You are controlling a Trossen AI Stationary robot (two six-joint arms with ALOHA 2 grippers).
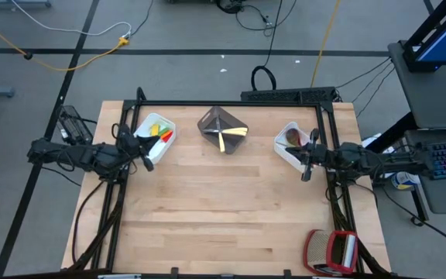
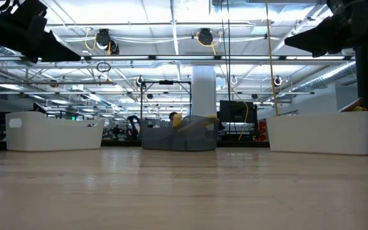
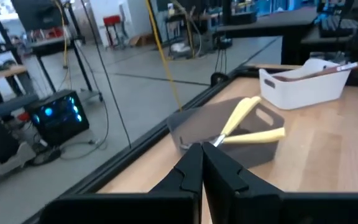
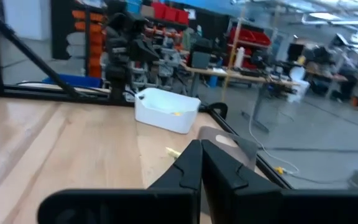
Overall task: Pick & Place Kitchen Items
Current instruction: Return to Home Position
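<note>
High view: L gripper (image 1: 149,161) at left white bin (image 1: 169,122), which holds coloured utensils (image 1: 161,133); R gripper (image 1: 307,172) by right white bin (image 1: 279,149) w/ brown spoon (image 1: 293,139). Only wrist views show both claws pinched together, empty. Grey bin (image 1: 210,126) betw. them holds pale-handled knives (image 1: 223,141). Wood table (image 1: 223,209); concrete floor (image 1: 192,31), cables (image 1: 76,65).

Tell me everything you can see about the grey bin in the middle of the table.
The grey bin is a dark grey rectangular tub, plastic by its look, with what looks like a handle slot in one wall. It stands upright on the wooden table at the far middle, turned cornerwise to the table's edges. It sits between the left white bin and the right white bin, apart from both. Two pale-yellow-handled knives lie in it, their handles poking over the rim. Nothing else touches it.
</note>
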